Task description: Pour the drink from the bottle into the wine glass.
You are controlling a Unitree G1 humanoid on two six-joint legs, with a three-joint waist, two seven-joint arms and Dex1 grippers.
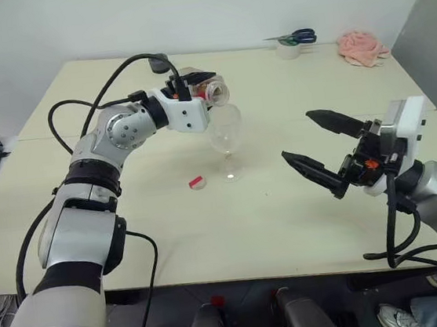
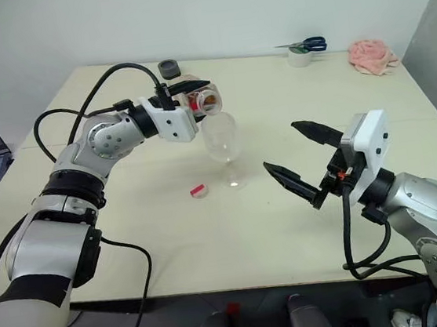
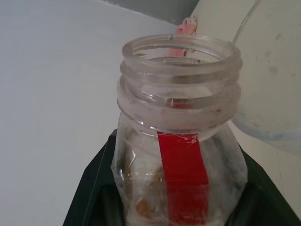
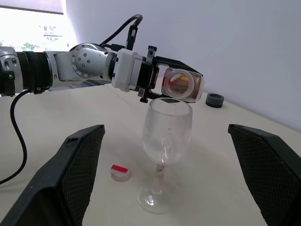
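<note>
Your left gripper (image 1: 208,86) fingers clenched on bottle (image 1: 214,93), held level, open mouth just above wine glass (image 1: 225,135) rim. Wine glass upright on desk (image 1: 286,203), mid-desk. Little drink (image 4: 178,81) visible inside bottle as amber trace; can't tell if any in glass. Cap (image 1: 196,183) lies on desk just left of glass foot. Your right gripper (image 1: 321,148) hangs right of glass, well apart, fingers spread wide, empty. Scissors (image 1: 297,38) on tape roll and pink cloth (image 1: 361,46) far behind glass, at desk's back edge.

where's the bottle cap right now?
The small red-and-white screw cap lies on the cream table, just left of the clear wine glass's foot in the head views.
</note>
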